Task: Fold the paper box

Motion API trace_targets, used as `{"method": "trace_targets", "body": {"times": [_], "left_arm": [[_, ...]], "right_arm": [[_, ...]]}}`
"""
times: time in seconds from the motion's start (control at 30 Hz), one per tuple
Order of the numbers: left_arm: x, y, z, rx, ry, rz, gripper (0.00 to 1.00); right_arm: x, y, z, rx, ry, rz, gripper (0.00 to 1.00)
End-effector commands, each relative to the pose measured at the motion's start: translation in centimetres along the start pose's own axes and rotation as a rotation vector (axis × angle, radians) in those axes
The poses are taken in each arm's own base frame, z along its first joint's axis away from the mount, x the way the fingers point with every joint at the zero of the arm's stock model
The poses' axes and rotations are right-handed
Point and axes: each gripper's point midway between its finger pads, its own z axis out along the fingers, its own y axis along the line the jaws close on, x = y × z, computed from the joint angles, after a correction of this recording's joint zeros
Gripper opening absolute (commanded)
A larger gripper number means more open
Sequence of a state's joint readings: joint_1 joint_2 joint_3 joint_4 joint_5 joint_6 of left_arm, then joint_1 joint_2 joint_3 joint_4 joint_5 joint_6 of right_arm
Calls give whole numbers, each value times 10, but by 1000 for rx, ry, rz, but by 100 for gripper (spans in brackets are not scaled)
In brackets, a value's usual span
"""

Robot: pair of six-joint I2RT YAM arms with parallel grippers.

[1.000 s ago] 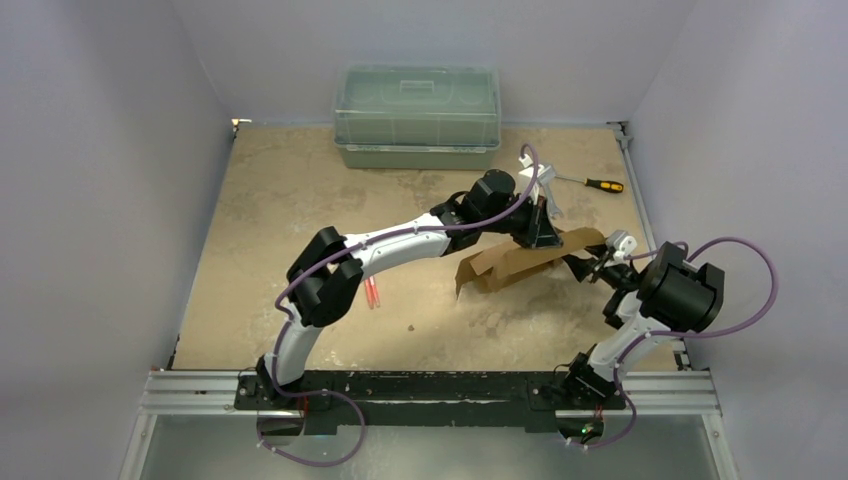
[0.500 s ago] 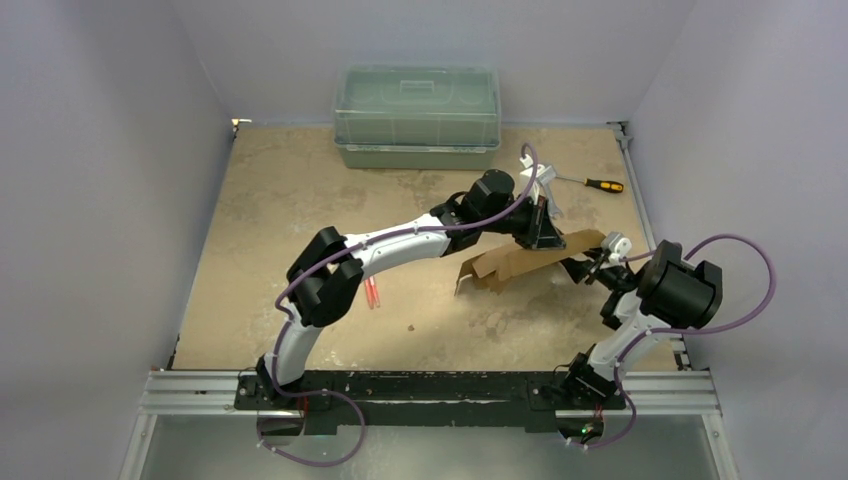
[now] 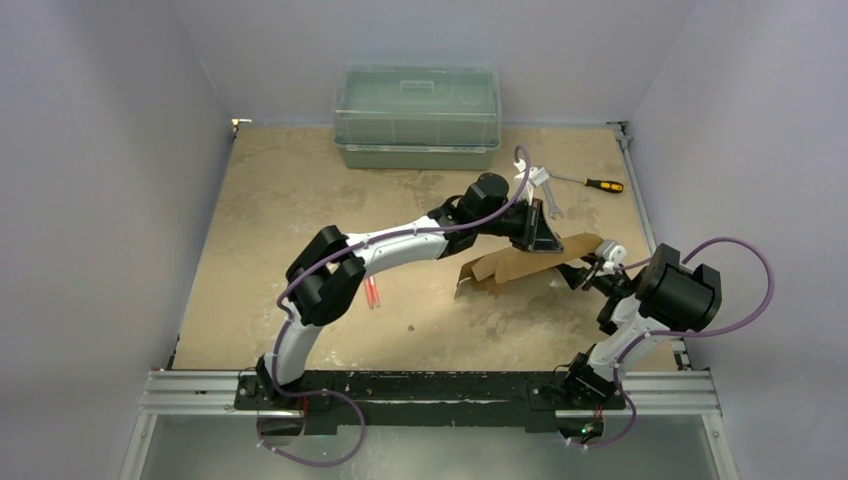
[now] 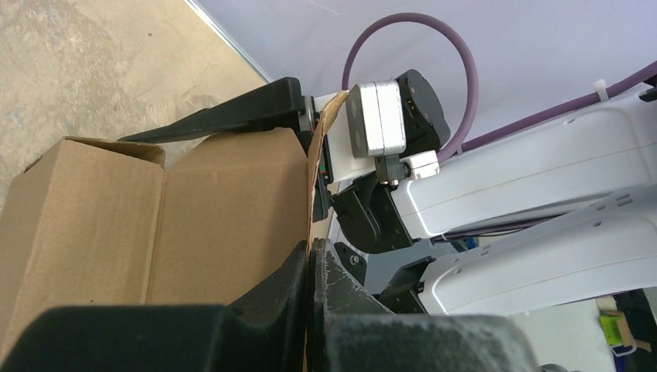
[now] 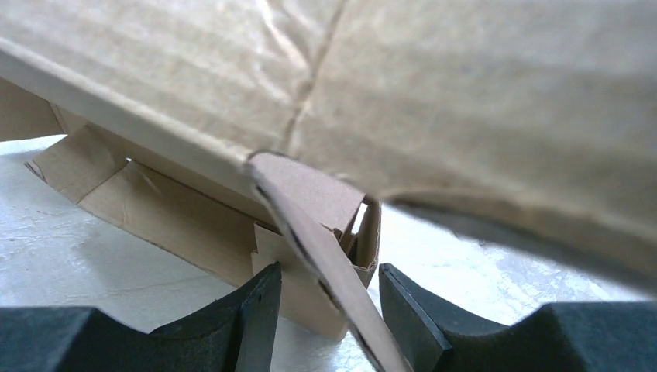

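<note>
Cardboard filled the space in front of the green bin [image 3: 417, 110]: the paper box [image 3: 505, 268], partly folded and tented off the table, lay well forward and to the right of that bin. The left gripper [image 4: 311, 260], at the box's bin-side edge, stayed pinched shut on the cardboard. Over the last second the right gripper [image 5: 321, 306] had crept in at the box's end farthest from the bin, jaws about half apart, so an end flap [image 5: 310, 194] now stood between them, apparently unclamped. That probably set up the next fold.
</note>
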State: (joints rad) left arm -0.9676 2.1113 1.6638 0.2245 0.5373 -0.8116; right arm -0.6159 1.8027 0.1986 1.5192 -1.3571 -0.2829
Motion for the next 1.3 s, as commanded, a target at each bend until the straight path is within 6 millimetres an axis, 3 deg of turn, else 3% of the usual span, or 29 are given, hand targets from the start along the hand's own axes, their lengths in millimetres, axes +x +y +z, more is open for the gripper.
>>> {"method": "trace_targets", "body": {"times": [0.0,0.37,0.53,0.7,1.13,1.27], "left_arm": [[-25,-33,-12,96,-53,16,0],[-24,-38,-16,131,-41,-18,0],[-22,-41,-17,157,-33,-40,0],[-23,-42,-19,181,-30,-61,0],[-25,-20,-24,180,-45,-120,0],[-26,-15,-27,190,-56,-144,0]], "right_arm": [[-47,-13,1,2,-74,-377,52],[-55,-15,2,4,-82,-362,49],[-59,-8,2,-36,-89,-381,41],[-60,-6,2,-52,-92,-383,38],[-65,-11,7,-14,-99,-416,38],[-66,-13,8,6,-99,-422,33]]}}
